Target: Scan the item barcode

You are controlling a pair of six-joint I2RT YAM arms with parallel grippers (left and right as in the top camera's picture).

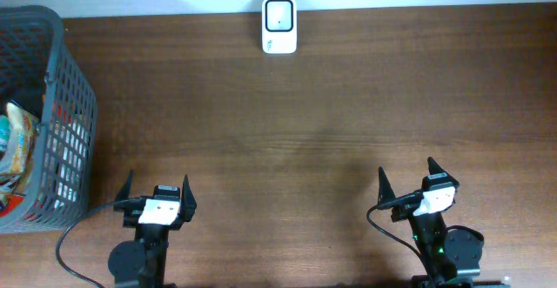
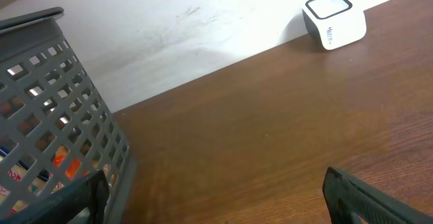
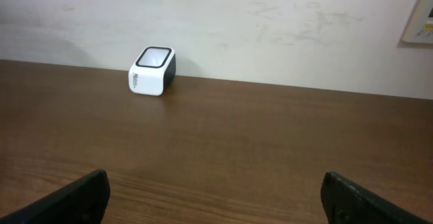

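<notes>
A white barcode scanner (image 1: 279,25) with a dark-rimmed pale window on top stands at the table's far edge; it shows too in the left wrist view (image 2: 334,20) and the right wrist view (image 3: 152,70). Packaged items (image 1: 17,149) lie inside a grey mesh basket (image 1: 65,79) at the far left, partly hidden by its wall. My left gripper (image 1: 157,185) hangs open near the front edge, just right of the basket (image 2: 61,136), with nothing between its fingers. Open and bare as well, my right gripper (image 1: 407,176) sits at the front right.
The wooden table (image 1: 287,123) stretches between the grippers and the scanner. A pale wall (image 3: 270,28) rises behind the table's far edge. Black cables (image 1: 70,244) loop by the arm bases at the front.
</notes>
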